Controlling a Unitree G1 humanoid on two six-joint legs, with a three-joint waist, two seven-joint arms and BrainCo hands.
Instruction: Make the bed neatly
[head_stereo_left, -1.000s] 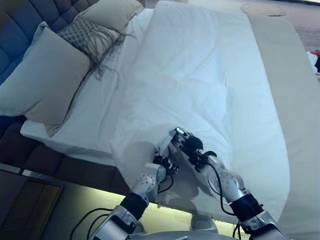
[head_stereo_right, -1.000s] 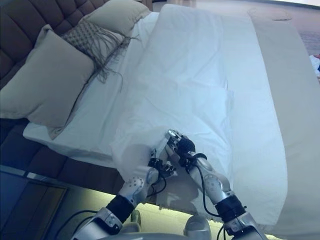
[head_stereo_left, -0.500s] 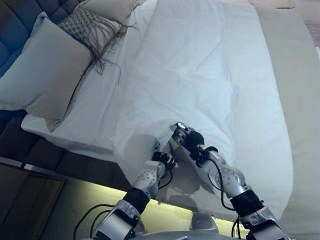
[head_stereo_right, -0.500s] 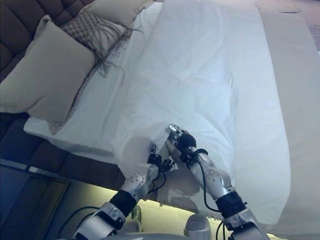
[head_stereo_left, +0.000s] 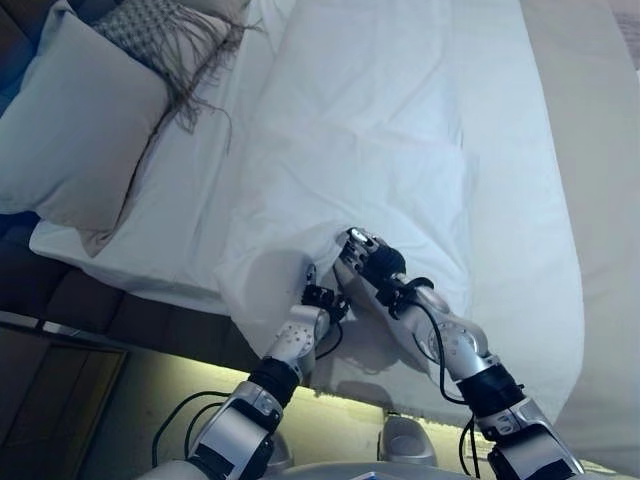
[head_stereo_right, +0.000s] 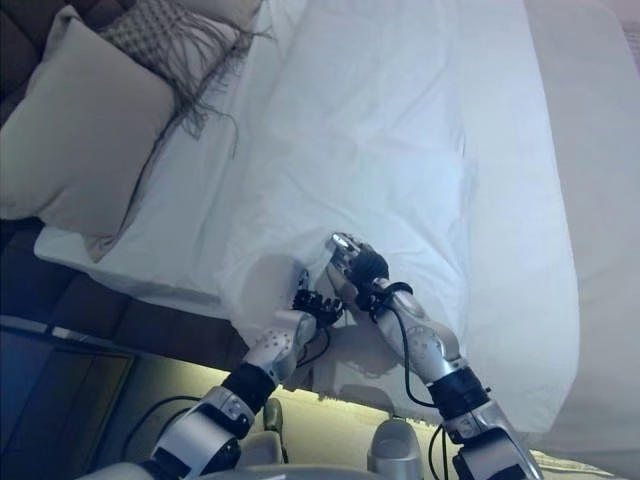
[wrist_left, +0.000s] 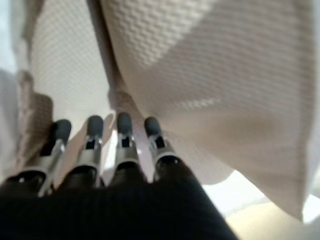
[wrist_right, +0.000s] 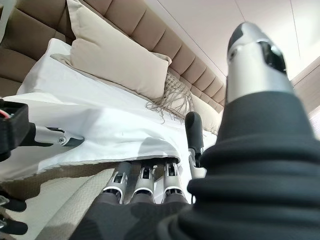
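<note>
**Reaching Under the Duvet Edge at the Bedside**

Lying across the bed's width, the white duvet is smooth at its far end and creased and bunched at the near edge, where a rounded fold hangs over the side of the mattress. Its top is plain white cotton; the left wrist view shows its underside as a cream, waffle-textured weave.

The right hand sits at the lifted near edge, its fingers tucked under the hem with the thumb over it. The left hand is just beside it, under the overhang; its fingers lie straight and side by side against the textured underside.

A grey rectangular pillow leans on the tufted headboard, with a fringed knitted cushion beside it. A beige runner covers the foot end.
</note>
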